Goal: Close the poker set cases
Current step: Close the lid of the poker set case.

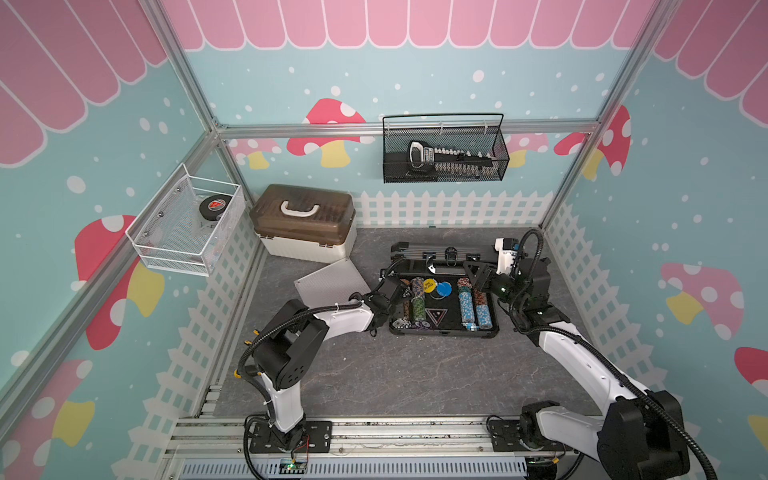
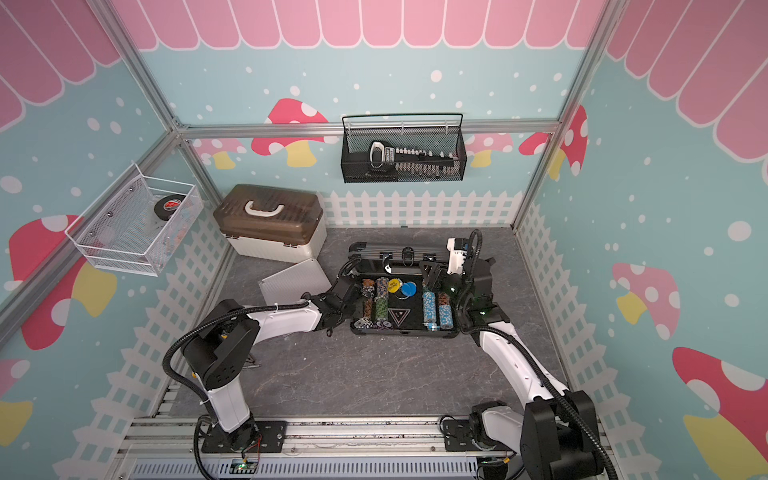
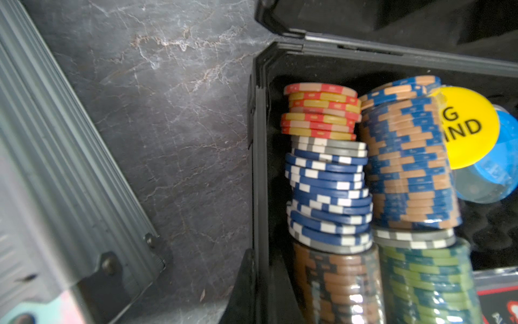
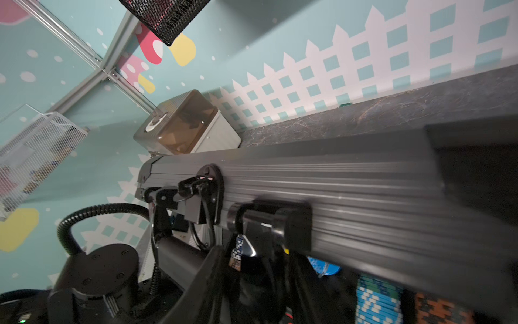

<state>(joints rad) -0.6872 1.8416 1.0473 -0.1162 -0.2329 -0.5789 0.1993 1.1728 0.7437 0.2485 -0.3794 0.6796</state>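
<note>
The larger dark-grey case sits open on the table, lid raised over its chips, the small silver case flat just left of it, left gripper closed at its left rim, right gripper at the lid, grip unclear

- We see a teal back wall dotted with white and printed with red-capped mushrooms.
- A pink scalloped band runs along the top of all three walls.
- A white picket fence print lines the walls at their foot.
- Aluminium frame rails mark the corners and cross the back wall.
- Our tabletop is dark grey with pale marble veining.
- A black mesh basket hangs from the back rail, and a white mesh basket from a side wall.
- The light falls evenly.
</note>
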